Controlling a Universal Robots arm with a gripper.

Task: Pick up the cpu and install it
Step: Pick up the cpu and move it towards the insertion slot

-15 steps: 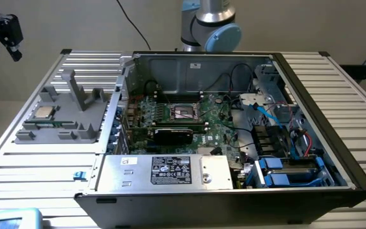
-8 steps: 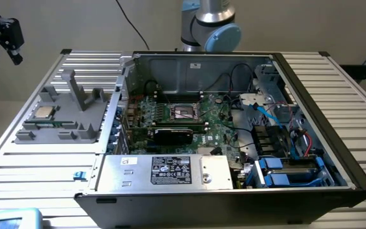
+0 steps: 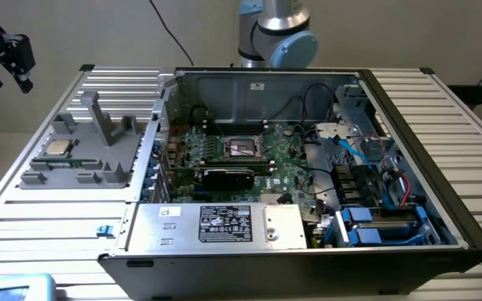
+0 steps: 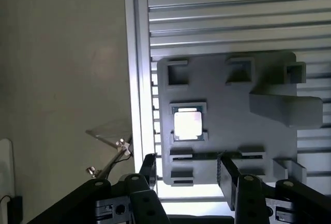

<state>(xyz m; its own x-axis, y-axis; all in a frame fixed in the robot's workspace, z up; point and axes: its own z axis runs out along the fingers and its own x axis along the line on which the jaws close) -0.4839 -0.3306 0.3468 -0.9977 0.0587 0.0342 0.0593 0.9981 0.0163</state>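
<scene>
The cpu (image 3: 58, 148), a small flat square chip with a silvery top, lies in a recess of the grey holder (image 3: 98, 164) on the table, at the exterior view's left of the open computer case. The wrist view looks down on the same cpu (image 4: 187, 123) in the holder (image 4: 227, 105). My gripper (image 3: 5, 59) hangs high at the exterior view's far left, well above and to the left of the holder. Its black fingers (image 4: 149, 168) stand apart with nothing between them, so the gripper (image 4: 187, 175) is open. The black-framed socket (image 3: 245, 147) sits on the green motherboard inside the case.
The open case (image 3: 308, 169) takes up the table's middle, with cables, blue drive bays (image 3: 375, 229) and a labelled silver power supply (image 3: 220, 227) at its front. The holder has one tall upright post (image 3: 98, 116). Ribbed table surface (image 3: 467, 144) lies on both sides. The arm's base (image 3: 278, 34) stands behind the case.
</scene>
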